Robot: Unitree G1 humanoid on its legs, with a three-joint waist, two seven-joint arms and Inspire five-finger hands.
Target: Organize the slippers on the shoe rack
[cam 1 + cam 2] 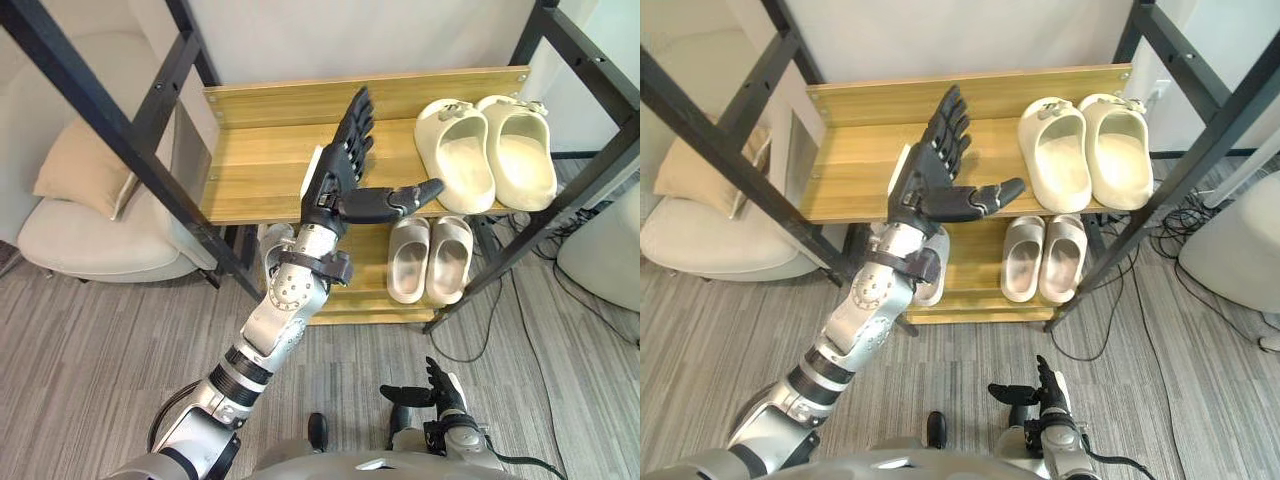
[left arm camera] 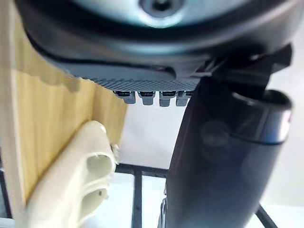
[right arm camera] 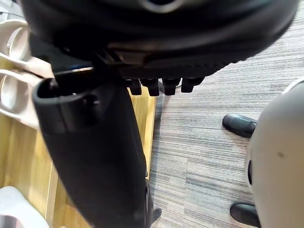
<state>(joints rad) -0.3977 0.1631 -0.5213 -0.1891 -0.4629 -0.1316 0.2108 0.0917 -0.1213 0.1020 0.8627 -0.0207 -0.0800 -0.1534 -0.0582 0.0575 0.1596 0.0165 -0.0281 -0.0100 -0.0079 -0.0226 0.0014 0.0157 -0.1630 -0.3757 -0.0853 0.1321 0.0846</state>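
A pair of cream slippers (image 1: 485,150) stands side by side at the right end of the wooden top shelf (image 1: 260,160). On the lower shelf, below them, sits a smaller beige pair (image 1: 430,258). Part of another pale slipper (image 1: 933,285) peeks out behind my left forearm on that lower shelf. My left hand (image 1: 335,180) hovers above the bare middle of the top shelf, open, with its fingers straight and its thumb pointing at the cream pair; it holds nothing. My right hand (image 1: 440,395) hangs low over the floor in front of the rack, open and empty.
Black slanted frame bars (image 1: 120,130) flank the rack on both sides. A cream armchair with a cushion (image 1: 90,200) stands to the left. A white rounded object (image 1: 605,250) and loose cables lie to the right. Grey striped carpet covers the floor.
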